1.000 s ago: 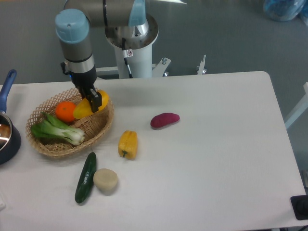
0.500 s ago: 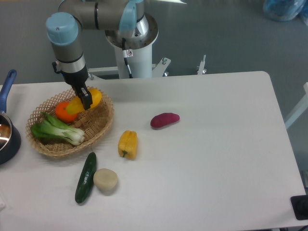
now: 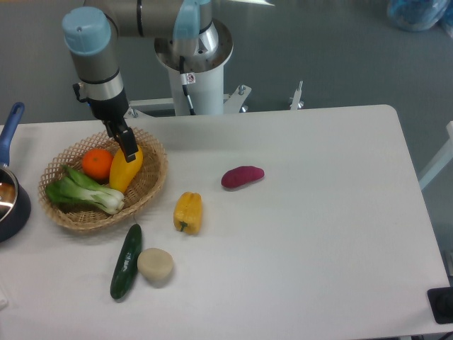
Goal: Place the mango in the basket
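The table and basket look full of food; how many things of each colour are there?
Yellow: 2, the mango in the basket and the bell pepper.
Orange: 1, the orange.
Green: 2, the bok choy and the cucumber.
Purple: 1, the sweet potato.
Beige: 1, the potato.
Total: 7.

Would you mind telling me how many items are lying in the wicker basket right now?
3: the mango at the right, the orange behind, the bok choy in front. Smaller items underneath may be hidden.
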You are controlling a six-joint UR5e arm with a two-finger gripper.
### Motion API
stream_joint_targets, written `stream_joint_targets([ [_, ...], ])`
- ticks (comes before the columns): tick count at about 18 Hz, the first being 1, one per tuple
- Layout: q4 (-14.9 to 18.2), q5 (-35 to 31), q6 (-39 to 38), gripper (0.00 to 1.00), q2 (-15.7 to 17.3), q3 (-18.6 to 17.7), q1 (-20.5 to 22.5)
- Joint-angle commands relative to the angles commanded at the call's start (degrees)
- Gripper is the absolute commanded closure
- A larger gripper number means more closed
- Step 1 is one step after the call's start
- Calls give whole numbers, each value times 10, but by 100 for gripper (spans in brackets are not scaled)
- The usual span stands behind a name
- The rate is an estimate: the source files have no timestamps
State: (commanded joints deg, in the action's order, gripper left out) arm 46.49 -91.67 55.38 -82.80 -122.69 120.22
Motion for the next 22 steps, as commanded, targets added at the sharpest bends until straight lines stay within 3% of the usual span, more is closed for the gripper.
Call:
stream_joint_targets([
  [4,-4,3,3,0,2,7,71],
  [8,-2,1,3,0,-28,59,141],
  [11,-4,3,6,0,-53,72,200],
  [15,-5,2,86,0,-163,131,278],
  [22,-4,18,119,0,-268,247,336],
])
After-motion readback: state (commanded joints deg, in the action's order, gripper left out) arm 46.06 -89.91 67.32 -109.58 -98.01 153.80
